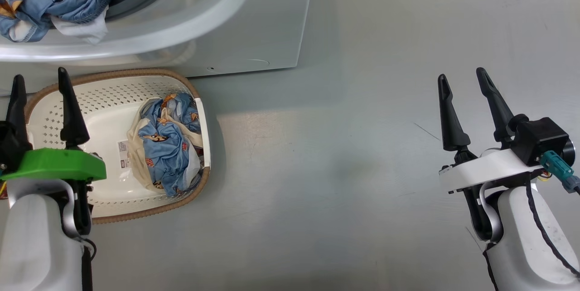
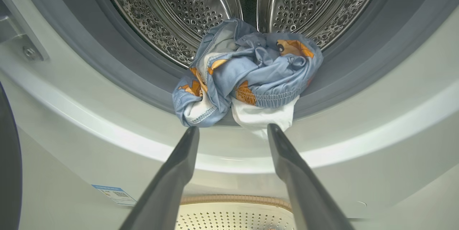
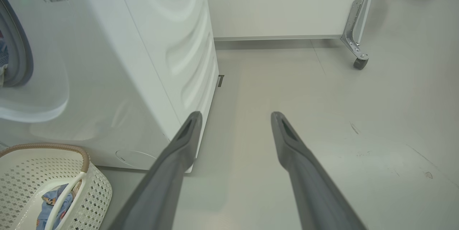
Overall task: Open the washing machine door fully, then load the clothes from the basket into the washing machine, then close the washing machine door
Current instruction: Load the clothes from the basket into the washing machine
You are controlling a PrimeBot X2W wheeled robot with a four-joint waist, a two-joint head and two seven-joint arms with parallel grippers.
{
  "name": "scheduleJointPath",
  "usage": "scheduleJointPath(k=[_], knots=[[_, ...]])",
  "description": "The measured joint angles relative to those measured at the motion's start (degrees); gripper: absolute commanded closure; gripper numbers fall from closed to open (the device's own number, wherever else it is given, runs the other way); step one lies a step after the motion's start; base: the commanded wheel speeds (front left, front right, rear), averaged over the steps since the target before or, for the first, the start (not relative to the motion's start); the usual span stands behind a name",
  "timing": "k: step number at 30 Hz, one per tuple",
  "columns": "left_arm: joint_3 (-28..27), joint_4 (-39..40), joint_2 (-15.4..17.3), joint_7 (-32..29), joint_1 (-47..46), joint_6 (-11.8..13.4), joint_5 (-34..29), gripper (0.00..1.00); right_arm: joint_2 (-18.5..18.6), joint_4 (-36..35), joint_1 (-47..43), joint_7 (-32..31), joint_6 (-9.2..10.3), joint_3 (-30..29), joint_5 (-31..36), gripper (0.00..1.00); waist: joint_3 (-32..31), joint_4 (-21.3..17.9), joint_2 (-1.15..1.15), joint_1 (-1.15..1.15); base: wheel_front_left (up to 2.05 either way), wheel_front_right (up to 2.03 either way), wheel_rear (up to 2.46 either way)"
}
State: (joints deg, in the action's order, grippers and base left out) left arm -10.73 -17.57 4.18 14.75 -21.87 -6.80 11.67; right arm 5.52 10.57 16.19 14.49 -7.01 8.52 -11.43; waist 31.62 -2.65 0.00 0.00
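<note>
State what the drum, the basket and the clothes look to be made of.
Drum: likely stainless steel, shiny, punched with holes.
Basket: seemingly moulded cream plastic, glossy and perforated, with a brown woven-look rim.
Clothes: soft printed fabric, matte, crumpling into folds; fibre unclear.

The grey floor [image 1: 362,168] bears the washing machine [image 1: 272,23] and basket [image 1: 104,96].
</note>
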Motion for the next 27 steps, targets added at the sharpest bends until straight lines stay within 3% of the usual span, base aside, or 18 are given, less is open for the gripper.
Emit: scheduleJointPath(k=[27], knots=[[-0.1,5.3,-1.5,0.0,8.2,-0.1,0.4,0.0,0.1,0.6,-0.3,0.0,0.0,0.6,-0.2,0.0,-0.2,0.1,0.0,0.0,0.0,0.0,0.0]])
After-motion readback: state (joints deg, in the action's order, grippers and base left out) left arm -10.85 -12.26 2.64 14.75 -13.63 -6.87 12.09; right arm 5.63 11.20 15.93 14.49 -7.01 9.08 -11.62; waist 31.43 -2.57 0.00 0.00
